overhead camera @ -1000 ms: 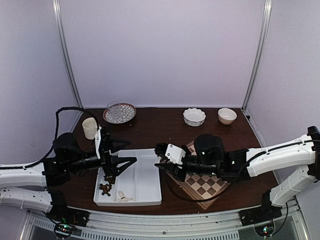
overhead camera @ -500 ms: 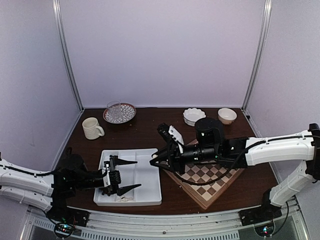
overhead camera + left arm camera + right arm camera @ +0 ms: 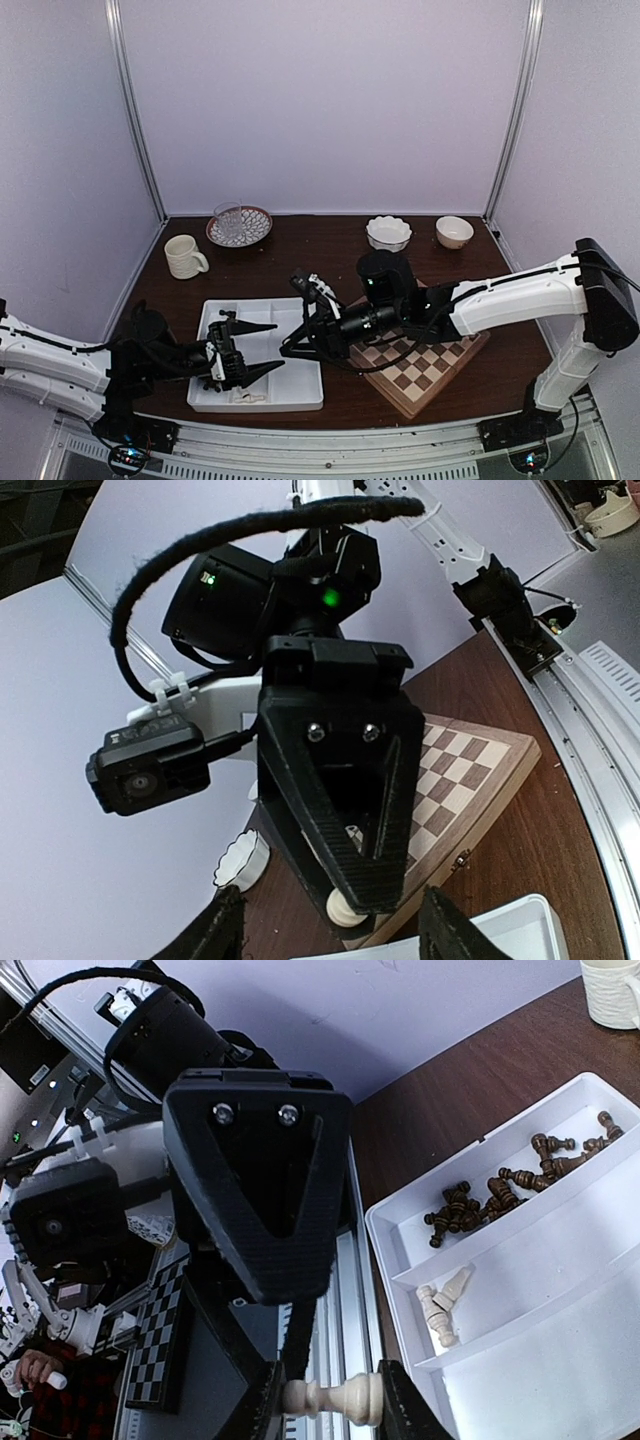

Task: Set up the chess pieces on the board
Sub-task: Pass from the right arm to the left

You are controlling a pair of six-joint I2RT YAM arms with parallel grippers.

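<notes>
My right fingers (image 3: 400, 1405) clamp a cream turned wooden chess piece (image 3: 335, 1397) above the white divided tray (image 3: 540, 1360), bound, I judge, for the checked wooden board (image 3: 420, 375); my left fingers (image 3: 222, 932) stand apart.

Three pale chessmen (image 3: 436, 1315), perhaps ten dark (image 3: 455, 1208)

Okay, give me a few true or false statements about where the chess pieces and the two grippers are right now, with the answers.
1. The right gripper grips a cream chess piece. True.
2. The left gripper is clamped on a dark piece. False: it is open and holds nothing.
3. The dark pieces stand on the board. False: they lie in the white tray.
4. Cream pieces lie in the tray too. True.
</notes>
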